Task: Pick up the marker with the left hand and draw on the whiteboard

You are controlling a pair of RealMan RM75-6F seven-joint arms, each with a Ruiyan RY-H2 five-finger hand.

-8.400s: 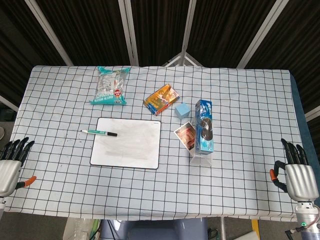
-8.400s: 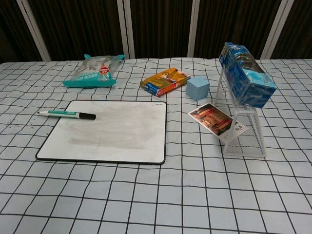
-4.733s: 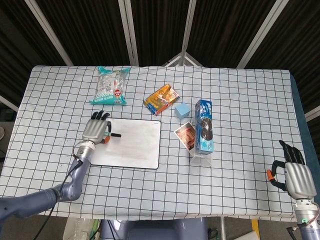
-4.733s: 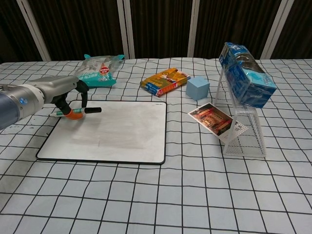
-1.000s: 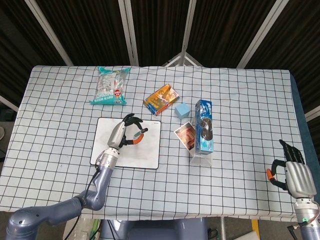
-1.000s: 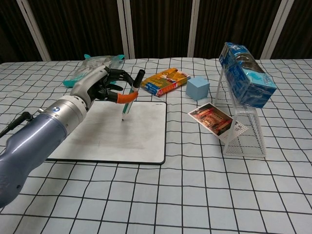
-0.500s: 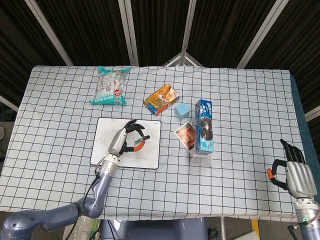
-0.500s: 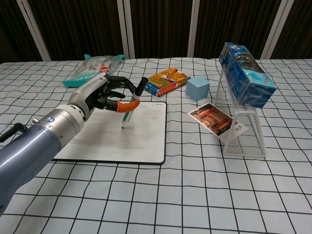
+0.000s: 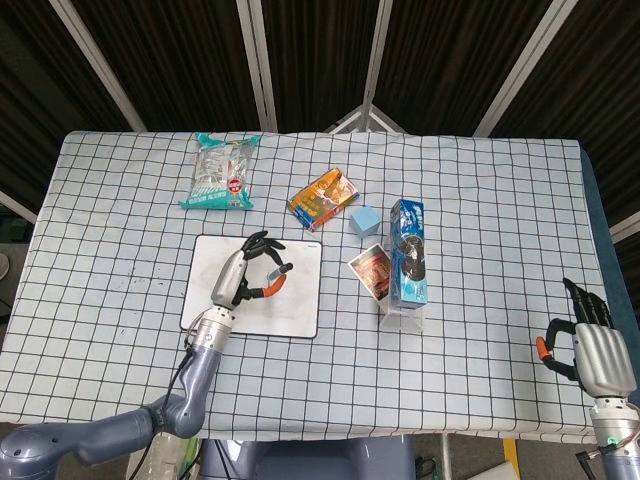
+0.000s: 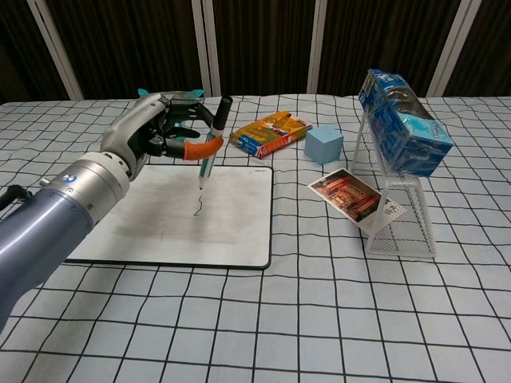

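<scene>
Drawing step in progress: the right hand (image 9: 596,355) is idling nearest, fingers apart and holding nothing. Farther out, the left hand (image 10: 160,128) is pinching the marker (image 10: 208,146), its tip drawing a line on the whiteboard (image 10: 231,227).

Whiteboard (image 10: 231,223) right half bare — snack box (image 10: 270,132) just behind its far edge.

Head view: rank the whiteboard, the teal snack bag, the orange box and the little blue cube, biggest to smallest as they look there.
1. whiteboard, clearly the largest
2. teal snack bag
3. orange box
4. blue cube, smallest

All four lie flat on the table at a similar distance from the overhead camera, so nearness hardly skews the order.
</scene>
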